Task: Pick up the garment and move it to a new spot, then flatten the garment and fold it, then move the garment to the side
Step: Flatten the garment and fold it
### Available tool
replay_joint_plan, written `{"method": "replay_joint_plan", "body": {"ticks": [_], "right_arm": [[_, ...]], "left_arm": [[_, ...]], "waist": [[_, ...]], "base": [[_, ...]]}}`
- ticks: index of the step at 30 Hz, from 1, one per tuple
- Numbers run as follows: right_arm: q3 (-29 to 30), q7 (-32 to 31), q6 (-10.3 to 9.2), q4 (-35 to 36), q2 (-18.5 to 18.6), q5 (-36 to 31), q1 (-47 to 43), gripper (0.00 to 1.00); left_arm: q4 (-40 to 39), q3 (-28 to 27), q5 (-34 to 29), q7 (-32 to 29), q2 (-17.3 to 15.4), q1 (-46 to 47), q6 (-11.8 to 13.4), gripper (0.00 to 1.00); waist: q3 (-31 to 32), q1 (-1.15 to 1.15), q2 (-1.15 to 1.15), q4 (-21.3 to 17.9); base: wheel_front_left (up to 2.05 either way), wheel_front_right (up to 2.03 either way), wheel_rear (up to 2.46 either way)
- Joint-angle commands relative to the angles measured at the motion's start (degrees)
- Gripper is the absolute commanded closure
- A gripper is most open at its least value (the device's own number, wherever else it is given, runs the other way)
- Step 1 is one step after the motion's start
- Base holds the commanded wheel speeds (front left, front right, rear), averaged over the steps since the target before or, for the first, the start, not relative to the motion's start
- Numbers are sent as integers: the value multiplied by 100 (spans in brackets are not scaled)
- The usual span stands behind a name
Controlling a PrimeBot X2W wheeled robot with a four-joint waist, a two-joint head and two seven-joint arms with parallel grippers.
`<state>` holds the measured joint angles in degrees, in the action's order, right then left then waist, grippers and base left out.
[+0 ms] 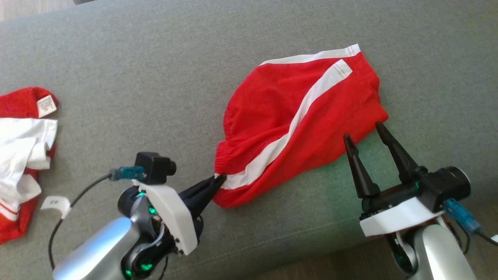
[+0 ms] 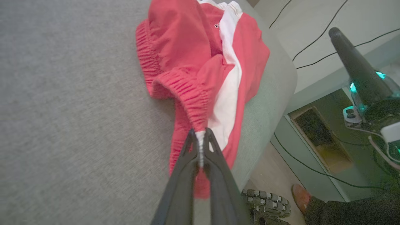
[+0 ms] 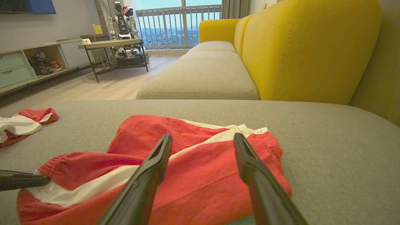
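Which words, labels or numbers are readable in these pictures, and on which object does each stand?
No text can be read.
White label on the left garment: too blurred.
Small logo on the red shorts: too small.
Loose white tag: blurred.

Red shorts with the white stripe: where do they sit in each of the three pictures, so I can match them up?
Head view: red shorts right of centre, on the grey cushion.
Left wrist view: upper middle, running down to the left gripper.
Right wrist view: bottom centre, beyond the open right gripper.
Shared landmark: the left gripper, pinching the waistband by the white stripe.
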<state>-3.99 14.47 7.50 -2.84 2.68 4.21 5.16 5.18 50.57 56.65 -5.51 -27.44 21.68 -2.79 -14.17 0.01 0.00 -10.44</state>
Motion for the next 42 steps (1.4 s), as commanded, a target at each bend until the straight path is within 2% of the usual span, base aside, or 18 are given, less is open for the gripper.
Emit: {"method": "replay_joint_plan", "body": {"ticks": [1,7,11,15,25,29,35,38,39,41,42], "right_arm": [[-113,52,-1,196,20,32,62,0],[-119,52,-1,-142,20,286,435,0],[-259,-9,-1,-1104,20,423,952,0],[-303,-647,-1,-1894,20,437,1763,0],[-182,-2815,-1,-3104,238,-224,3317,0],[-162,-3220,-1,-3352,224,-257,3556,0],[-309,-3282,-1,-3642,207,-188,3750,0],[-397,-3240,-1,-3815,227,-152,3870,43],[-423,-3217,-1,-3868,237,-151,3903,66],[-462,-3169,-1,-3972,250,-154,3964,100],[-480,-3147,-1,-4024,257,-165,3989,100]], "left_arm": [[-229,-287,-25,43,-203,93,39,100],[-470,-547,-380,639,-439,-76,391,100],[-547,-673,-274,828,-410,-239,508,100],[-510,-721,-292,981,-371,-276,555,100],[-232,-649,-498,1260,-177,-180,549,100],[-117,-616,-516,1312,-105,-136,504,100],[-5,-589,-523,1343,-46,-66,442,100],[32,-574,-534,1340,-23,-14,422,100],[41,-571,-537,1340,-18,-1,418,100],[66,-566,-536,1342,-9,16,410,100],[79,-562,-535,1343,-5,22,404,100]], "waist": [[2,-1,0,12],[23,-1,0,156],[52,-1,0,338],[25,-1,0,457],[-88,-1,0,649],[-117,-1,0,698],[-155,-1,0,752],[-183,-1,0,788],[-187,-1,0,797],[-187,-1,0,806],[-184,-1,0,810]], "base": [[0,0,0],[0,0,0],[0,0,0],[0,0,0],[0,0,0],[0,0,0],[0,0,0],[0,0,0],[0,0,0],[0,0,0],[0,0,0]]}}
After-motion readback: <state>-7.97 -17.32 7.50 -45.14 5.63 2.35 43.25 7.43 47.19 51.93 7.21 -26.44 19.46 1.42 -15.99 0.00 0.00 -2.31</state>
